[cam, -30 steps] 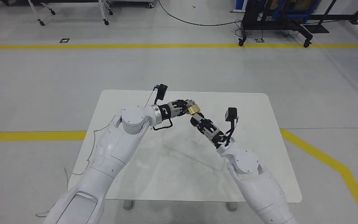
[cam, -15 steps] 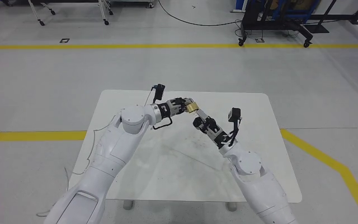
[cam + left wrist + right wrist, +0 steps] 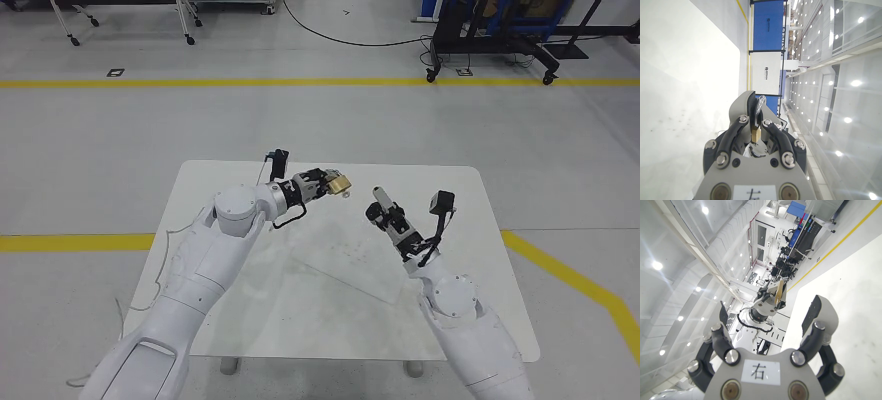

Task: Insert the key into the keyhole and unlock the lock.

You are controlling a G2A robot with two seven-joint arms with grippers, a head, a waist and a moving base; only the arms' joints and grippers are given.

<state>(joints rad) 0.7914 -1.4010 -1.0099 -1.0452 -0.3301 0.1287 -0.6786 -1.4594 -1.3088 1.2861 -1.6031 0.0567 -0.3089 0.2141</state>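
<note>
I see a white table on a grey floor, with a yellow line beyond it. A black cart stands at the far right, and a cable lies near it. Off the table, a blue panel stands beside a white panel.

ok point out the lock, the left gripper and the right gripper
lock (image 3: 755, 133), left wrist view, on its brass body
left gripper (image 3: 758, 103), left wrist view, midway between its fingertips
right gripper (image 3: 379, 193), top view, midway between its fingertips
</note>
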